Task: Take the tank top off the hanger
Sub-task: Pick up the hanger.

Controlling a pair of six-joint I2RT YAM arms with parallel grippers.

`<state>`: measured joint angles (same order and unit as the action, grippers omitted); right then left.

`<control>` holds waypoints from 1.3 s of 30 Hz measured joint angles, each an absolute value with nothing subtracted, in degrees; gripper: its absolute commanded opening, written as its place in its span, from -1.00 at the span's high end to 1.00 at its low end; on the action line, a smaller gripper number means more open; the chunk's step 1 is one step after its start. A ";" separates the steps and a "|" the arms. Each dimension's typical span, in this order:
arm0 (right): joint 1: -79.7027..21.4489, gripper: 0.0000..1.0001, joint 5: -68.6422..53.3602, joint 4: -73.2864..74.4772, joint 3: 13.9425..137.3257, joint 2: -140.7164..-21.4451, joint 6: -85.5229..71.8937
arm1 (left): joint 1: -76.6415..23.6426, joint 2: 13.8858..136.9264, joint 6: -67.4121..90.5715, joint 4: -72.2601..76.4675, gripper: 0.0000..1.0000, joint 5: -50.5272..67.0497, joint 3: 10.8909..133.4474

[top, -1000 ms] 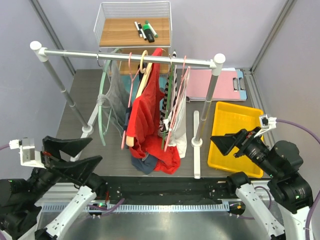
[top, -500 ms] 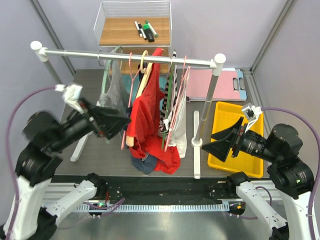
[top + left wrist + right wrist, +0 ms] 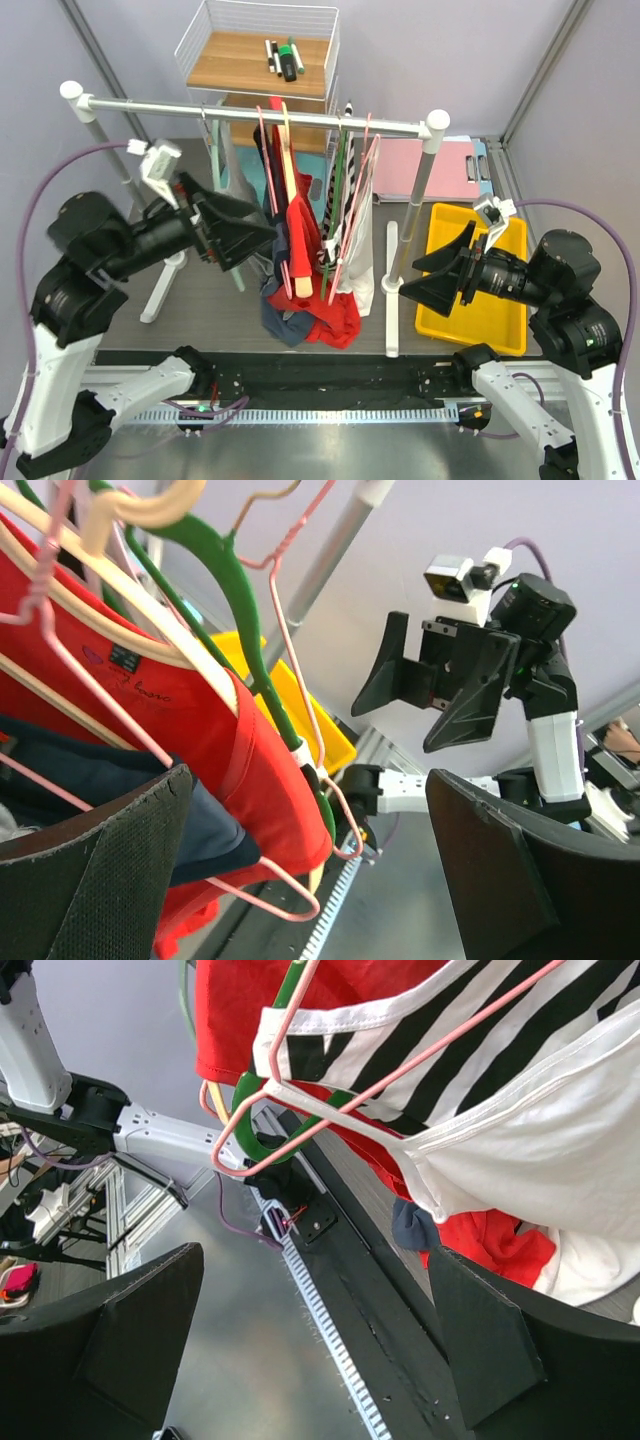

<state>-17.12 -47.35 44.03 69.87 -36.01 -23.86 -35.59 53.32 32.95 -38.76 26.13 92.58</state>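
A white tank top (image 3: pixel 362 255) (image 3: pixel 520 1150) hangs on a pink wire hanger (image 3: pixel 368 165) at the right end of the rail's (image 3: pixel 150 104) clothes, beside a striped top (image 3: pixel 470 1045). A grey sleeveless top (image 3: pixel 232 172) hangs at the left, half hidden by my left arm. My left gripper (image 3: pixel 258 240) (image 3: pixel 310 880) is open against the left side of the bunch, with red (image 3: pixel 150 710) and navy cloth just in front of one finger. My right gripper (image 3: pixel 405 278) (image 3: pixel 310 1350) is open, right of and below the white top, holding nothing.
A red garment (image 3: pixel 300 230) and several other hangers crowd the rail's middle. A wire basket (image 3: pixel 260 50) with markers stands behind. A yellow bin (image 3: pixel 470 330) lies under my right arm, and a pink clipboard (image 3: pixel 410 165) sits at the back right. The rack's right post (image 3: pixel 415 200) stands close to my right gripper.
My left arm has risen from the near edge to the rack's left side and pushed the clothes rightwards. My right gripper has moved left towards the rack. Both stayed open.
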 measured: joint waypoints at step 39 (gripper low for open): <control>-19.49 -0.68 -45.60 33.63 75.44 -48.73 -32.88 | -65.67 66.41 23.03 -44.38 -0.68 3.22 109.45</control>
